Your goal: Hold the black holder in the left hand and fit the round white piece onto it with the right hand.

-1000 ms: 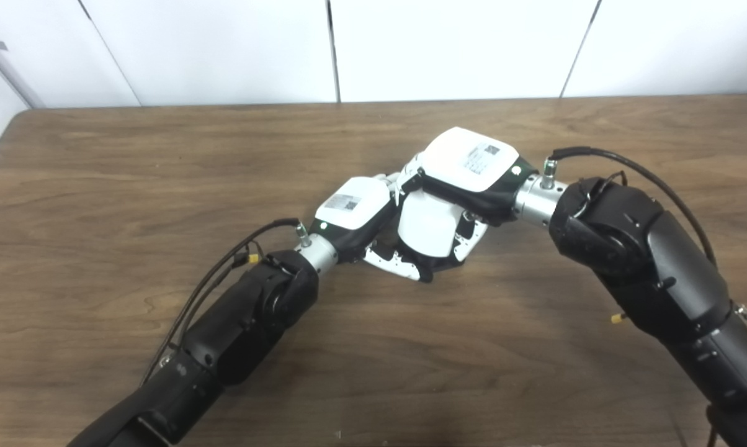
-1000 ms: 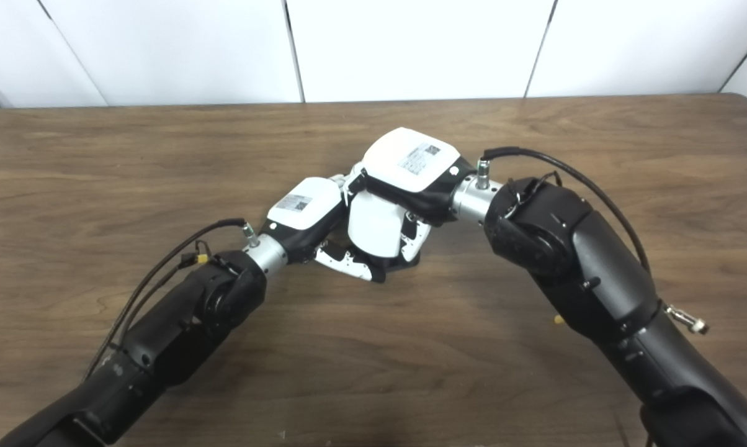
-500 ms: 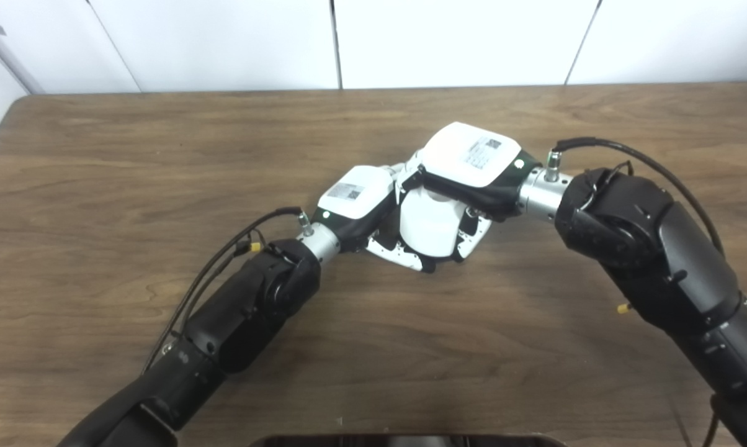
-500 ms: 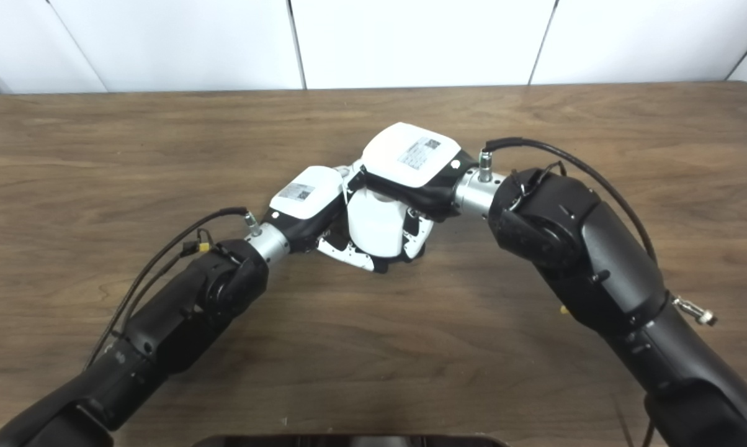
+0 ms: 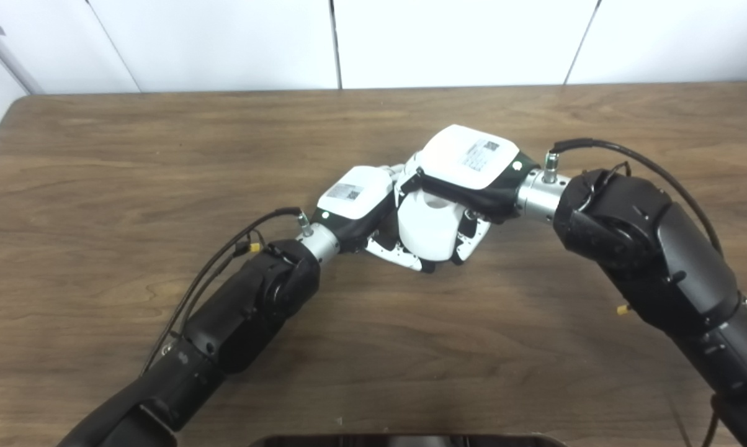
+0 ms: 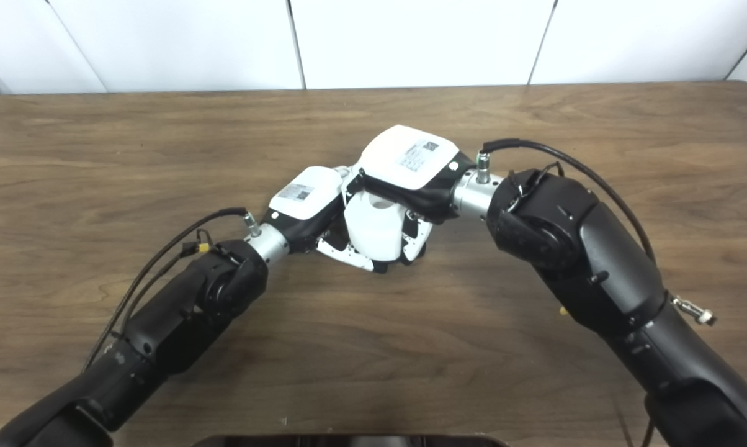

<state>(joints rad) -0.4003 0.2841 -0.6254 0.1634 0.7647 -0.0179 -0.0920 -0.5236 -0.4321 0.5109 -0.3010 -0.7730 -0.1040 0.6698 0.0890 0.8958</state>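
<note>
Nothing here can be read. The white back of my right hand [image 5: 466, 158] carries a small sticker [image 5: 480, 153] with a square code and a few lines of tiny print, too small to make out. The white back of my left hand [image 5: 353, 200] carries a like sticker [image 5: 346, 192], at about 8 o'clock from the first, with another square code and print just as illegible. No other words, numbers or signs show anywhere.
</note>
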